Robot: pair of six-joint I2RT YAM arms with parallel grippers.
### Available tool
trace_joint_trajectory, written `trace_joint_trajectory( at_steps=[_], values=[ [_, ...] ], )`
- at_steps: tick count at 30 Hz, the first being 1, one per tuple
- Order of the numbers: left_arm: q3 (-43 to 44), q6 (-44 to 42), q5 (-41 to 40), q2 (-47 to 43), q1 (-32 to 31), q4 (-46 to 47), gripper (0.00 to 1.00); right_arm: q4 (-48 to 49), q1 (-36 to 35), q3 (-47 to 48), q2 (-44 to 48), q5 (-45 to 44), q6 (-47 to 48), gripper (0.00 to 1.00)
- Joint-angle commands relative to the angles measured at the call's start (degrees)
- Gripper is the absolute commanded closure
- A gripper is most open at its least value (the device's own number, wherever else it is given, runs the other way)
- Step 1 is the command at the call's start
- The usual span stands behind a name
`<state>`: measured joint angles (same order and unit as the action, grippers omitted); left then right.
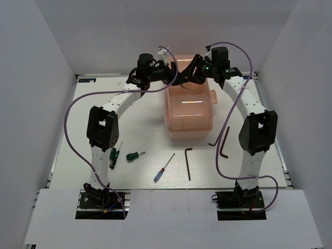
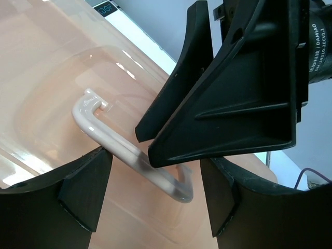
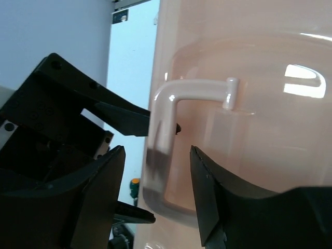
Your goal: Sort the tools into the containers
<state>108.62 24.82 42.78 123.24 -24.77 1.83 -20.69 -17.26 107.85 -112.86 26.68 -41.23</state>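
The salmon-pink toolbox (image 1: 189, 111) stands closed at the back middle of the table. Both grippers hang over its far end, at the white lid handle (image 2: 98, 127). My left gripper (image 1: 178, 78) is open, its jaws either side of the handle in the left wrist view (image 2: 155, 194). My right gripper (image 1: 191, 72) is open too, straddling the handle's other end (image 3: 161, 140). Neither grips it. On the table lie two green-handled screwdrivers (image 1: 113, 155) (image 1: 136, 155), a blue-handled screwdriver (image 1: 163, 168) and three hex keys (image 1: 188, 163) (image 1: 224, 141) (image 1: 213, 143).
White walls enclose the table on three sides. The right gripper's black fingers (image 2: 233, 93) fill the upper right of the left wrist view, close to the left gripper. Purple cables loop off both arms. The tools lie between the arm bases and the toolbox.
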Motion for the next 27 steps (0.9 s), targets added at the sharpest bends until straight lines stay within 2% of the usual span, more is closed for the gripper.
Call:
trace_joint_trajectory(
  at_steps=[1,5,6,8,9,13,15,18,20,21,24,27],
  values=[
    [0.4,-0.1,-2.9,1.7,-1.0,-7.0,0.22,-4.3,0.4,1.7,3.1,-3.0,6.0,0.41],
    [1.8,-1.2,-5.9,1.7,-1.5,-10.8,0.23,-7.6,1.5,1.1,7.3,-14.8,13.6,0.41],
    [1.8,-1.2,-6.6,2.3,-1.5,-11.6,0.25,-8.4,1.9,0.9,8.0,-21.8,15.7,0.41],
    [3.2,-1.2,-8.8,2.3,-1.5,-13.2,0.29,-8.0,2.8,-2.5,10.6,-25.3,17.8,0.42],
    [4.0,-1.2,-9.9,2.9,-1.5,-14.6,0.31,-7.0,3.6,-3.6,11.4,-30.3,20.1,0.42],
    [7.1,-1.2,-11.8,4.1,-2.0,-17.0,0.44,-1.6,7.2,-12.5,16.5,-32.7,24.5,0.42],
    [8.6,-0.6,-12.6,4.9,-2.6,-18.7,0.50,-0.9,9.4,-17.0,17.5,-31.2,25.1,0.42],
    [10.2,0.1,-12.6,6.2,-2.6,-19.2,0.63,-0.5,13.6,-20.5,15.3,-21.8,25.1,0.39],
    [10.8,0.8,-12.6,6.2,-3.1,-19.2,0.75,0.2,16.4,-21.6,13.7,-9.9,25.7,0.34],
    [11.3,1.4,-11.9,6.2,-3.1,-19.2,0.78,0.6,18.6,-21.8,10.8,-7.8,25.8,0.32],
    [11.4,1.9,-11.9,6.2,-3.1,-18.7,0.83,4.9,21.4,-23.5,7.4,3.4,27.2,0.32],
    [11.4,2.4,-11.9,6.2,-3.1,-18.7,0.86,7.3,22.9,-24.8,5.4,6.5,27.2,0.32]
  ],
)
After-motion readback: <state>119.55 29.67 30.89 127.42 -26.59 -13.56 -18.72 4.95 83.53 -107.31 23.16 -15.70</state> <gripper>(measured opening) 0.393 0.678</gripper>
